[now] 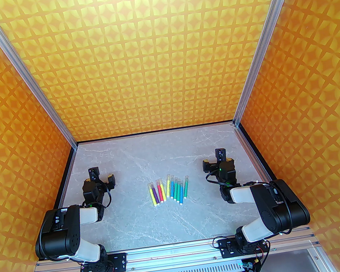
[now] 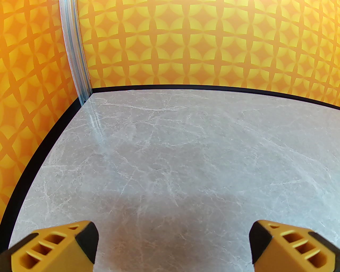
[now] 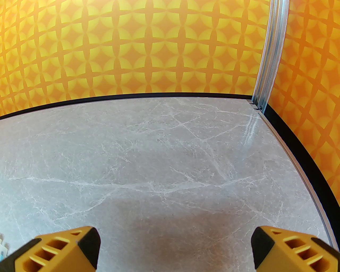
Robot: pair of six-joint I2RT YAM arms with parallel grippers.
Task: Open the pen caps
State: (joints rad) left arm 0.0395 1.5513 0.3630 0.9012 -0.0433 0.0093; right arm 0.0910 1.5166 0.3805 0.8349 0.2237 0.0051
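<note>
Thin bright pens fanned on veined grey table; clear tubular pen caps apparently on. Jaws spread, empty: left gripper, right gripper.

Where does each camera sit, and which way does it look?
Top external: above, behind the bases, looking down at pens on the table; left arm and right arm show.
Left wrist: on its arm, facing the far-left corner; left end effector open.
Right wrist: facing the far-right corner; right end effector open.
Both wrist views share the back wall.
</note>
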